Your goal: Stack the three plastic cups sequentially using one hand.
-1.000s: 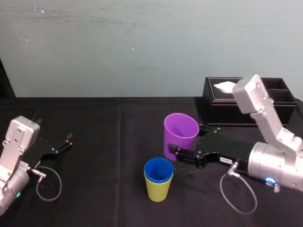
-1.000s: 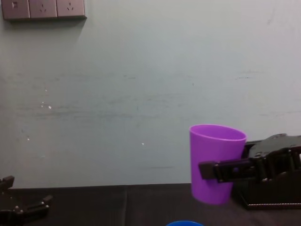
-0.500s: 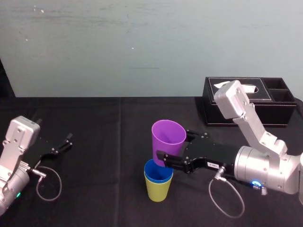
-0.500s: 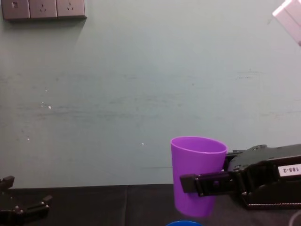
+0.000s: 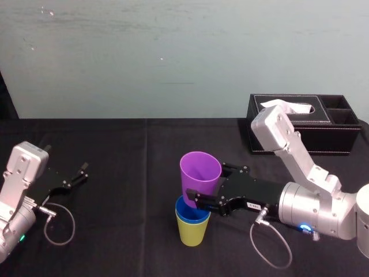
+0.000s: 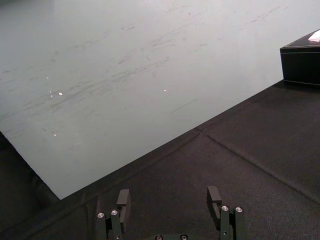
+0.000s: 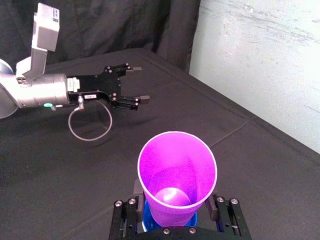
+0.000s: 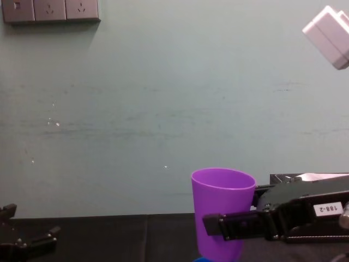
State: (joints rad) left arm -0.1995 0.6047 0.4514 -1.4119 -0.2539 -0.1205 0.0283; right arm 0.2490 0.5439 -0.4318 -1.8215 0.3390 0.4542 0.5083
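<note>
The right gripper [image 5: 204,183] squeezes the smooth purple cup [image 5: 199,166] with its long, flat, black fingers [image 5: 202,199]. The cup is round, wide on top and narrow below. It stands straight, right over the blue cup [image 5: 185,211]. That one sits inside a yellow-green cup [image 5: 191,232], near the front edge of the black cloth tabletop [image 5: 127,190]. A black stitched tissue box [image 5: 305,133] sits at the far right corner. The left gripper [image 5: 78,176] rests by the left edge, fingers wide apart.
</note>
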